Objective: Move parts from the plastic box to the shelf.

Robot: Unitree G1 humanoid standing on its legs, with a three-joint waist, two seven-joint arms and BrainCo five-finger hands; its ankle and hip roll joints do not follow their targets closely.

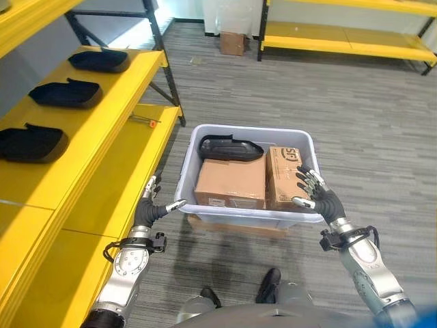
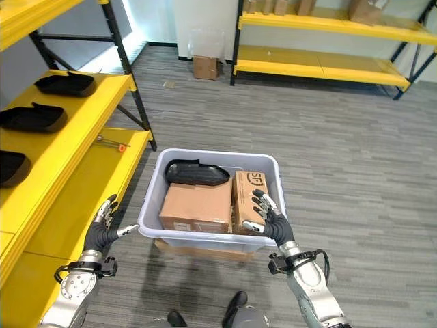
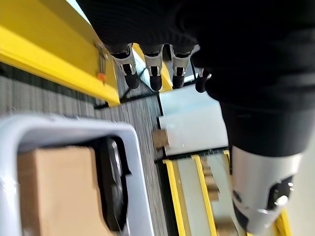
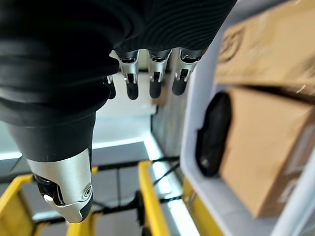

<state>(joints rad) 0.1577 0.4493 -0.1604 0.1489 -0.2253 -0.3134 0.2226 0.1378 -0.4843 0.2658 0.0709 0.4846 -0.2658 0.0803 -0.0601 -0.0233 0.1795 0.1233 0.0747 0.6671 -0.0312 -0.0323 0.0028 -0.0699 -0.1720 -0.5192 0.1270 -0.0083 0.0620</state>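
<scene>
**Grey box on floor, both hands open beside it**

Grey plastic box [image 1: 304, 141] sits on carpet [image 1: 355, 102], resting on a flat cardboard piece [image 1: 235, 227] that pokes out under its near edge. Inside: one black part [image 1: 229, 148] at the far side, two cartons – big one [image 1: 231, 183] near-left, a second [image 1: 287, 176] standing along the right wall.

L hand [image 1: 149, 208] w/ fingers straight and spread, thumb pointing at box's near-left corner, just beside the rim; contact can't be told. Holds nothing. Wrist view agrees: fingers [image 3: 153, 73] extended.

R hand [image 1: 317, 191] at box's near-right corner, fingers loosely open over the rim and the right carton; nothing gripped. Wrist view: fingers [image 4: 155, 81] straight.

Yellow shelf [image 1: 113, 130] on robot's left. Three black parts already on upper level: far [image 1: 99, 60], mid [image 1: 66, 93], near [image 1: 31, 143]. Small orange-handled tool [image 1: 145, 121] on lower level. Another yellow rack [image 2: 328, 68] across the room; small carton [image 2: 205, 67] on floor near it.
</scene>
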